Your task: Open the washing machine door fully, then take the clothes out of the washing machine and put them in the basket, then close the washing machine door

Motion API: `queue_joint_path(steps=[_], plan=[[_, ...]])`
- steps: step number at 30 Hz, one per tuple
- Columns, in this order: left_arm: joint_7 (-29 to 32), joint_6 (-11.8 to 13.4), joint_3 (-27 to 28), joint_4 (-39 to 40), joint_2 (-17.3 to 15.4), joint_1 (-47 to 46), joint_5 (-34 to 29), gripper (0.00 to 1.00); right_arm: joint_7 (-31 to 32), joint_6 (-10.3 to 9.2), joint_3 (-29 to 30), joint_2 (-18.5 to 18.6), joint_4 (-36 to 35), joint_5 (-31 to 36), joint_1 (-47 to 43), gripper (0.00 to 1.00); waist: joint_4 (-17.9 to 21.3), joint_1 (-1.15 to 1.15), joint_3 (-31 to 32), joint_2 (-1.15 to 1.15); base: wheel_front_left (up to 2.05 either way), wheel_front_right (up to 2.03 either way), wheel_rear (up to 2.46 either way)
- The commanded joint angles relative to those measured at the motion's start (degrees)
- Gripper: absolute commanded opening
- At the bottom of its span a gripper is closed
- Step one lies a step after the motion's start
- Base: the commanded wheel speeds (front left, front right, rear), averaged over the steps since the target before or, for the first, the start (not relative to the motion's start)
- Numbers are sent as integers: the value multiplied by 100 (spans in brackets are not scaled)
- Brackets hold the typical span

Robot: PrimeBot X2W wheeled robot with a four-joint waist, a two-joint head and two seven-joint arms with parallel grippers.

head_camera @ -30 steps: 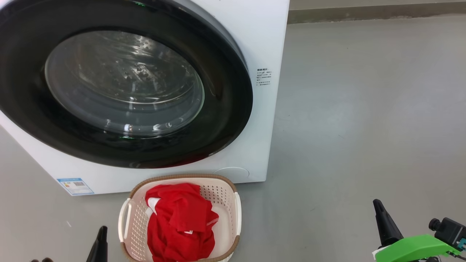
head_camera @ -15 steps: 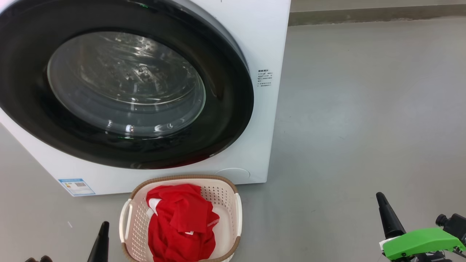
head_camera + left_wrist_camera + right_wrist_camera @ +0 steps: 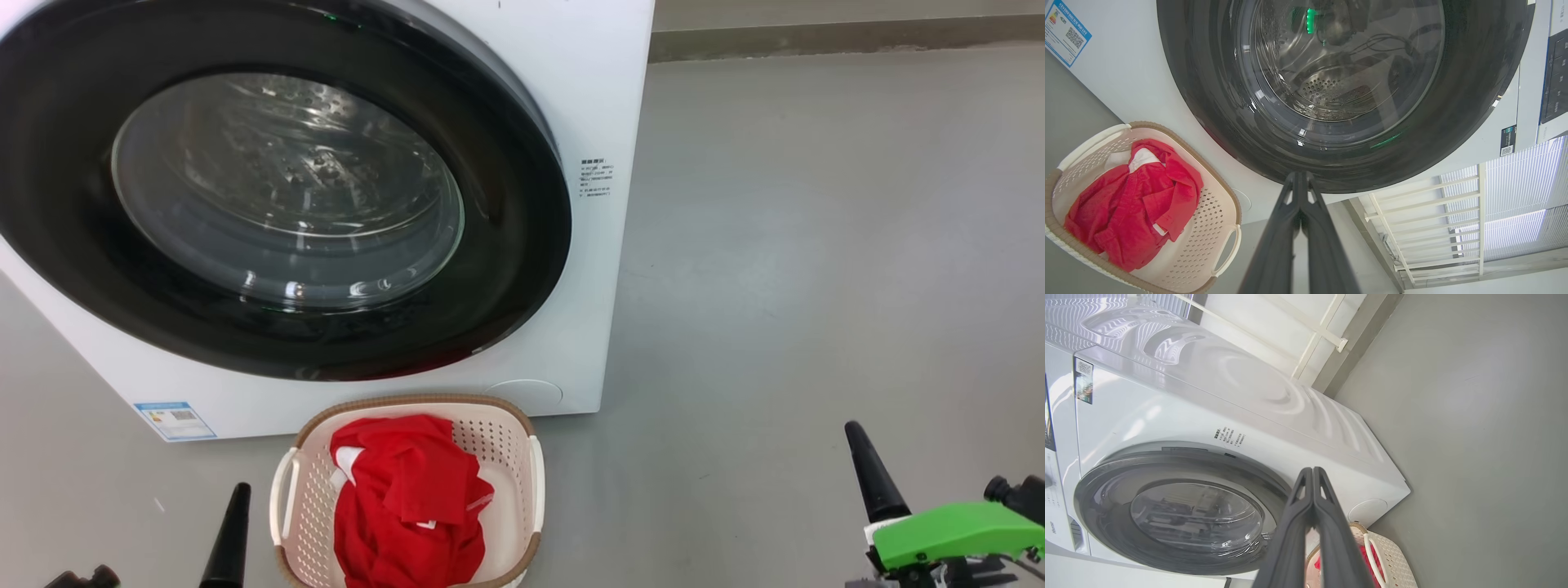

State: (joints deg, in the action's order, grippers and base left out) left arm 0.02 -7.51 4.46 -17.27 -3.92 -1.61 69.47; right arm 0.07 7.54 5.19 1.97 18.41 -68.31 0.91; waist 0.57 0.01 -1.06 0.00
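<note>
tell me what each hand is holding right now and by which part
Nothing is held. The left hand and the right hand are both shut on nothing, and the clothes lie in the basket.

A smooth, matt grey floor [image 3: 816,245] spreads across the room, faintly scuffed, with a small white speck [image 3: 157,504] at the lower left of the head view. Along its far edge runs a darker grey-brown skirting strip [image 3: 816,34], with a pale wall [image 3: 816,8] above it. In the left wrist view a white barred railing [image 3: 1425,212] stands before ribbed white window blinds [image 3: 1523,192] that glow with bluish-white daylight. Soft, even light lies on the floor.
</note>
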Motion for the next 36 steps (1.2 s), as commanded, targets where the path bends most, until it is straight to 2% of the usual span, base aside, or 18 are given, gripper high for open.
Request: queue_joint_path(steps=[1,36], plan=[[58,1,157,176,-26,-240,157,0,40,1,-23,82,-192,-166,317,0,-2,0,3,0,0,0,0],[634,2,207,320,101,-452,2214,0,631,-5,135,90,-432,-2325,522,0,-56,0,87,0,0,0,0]])
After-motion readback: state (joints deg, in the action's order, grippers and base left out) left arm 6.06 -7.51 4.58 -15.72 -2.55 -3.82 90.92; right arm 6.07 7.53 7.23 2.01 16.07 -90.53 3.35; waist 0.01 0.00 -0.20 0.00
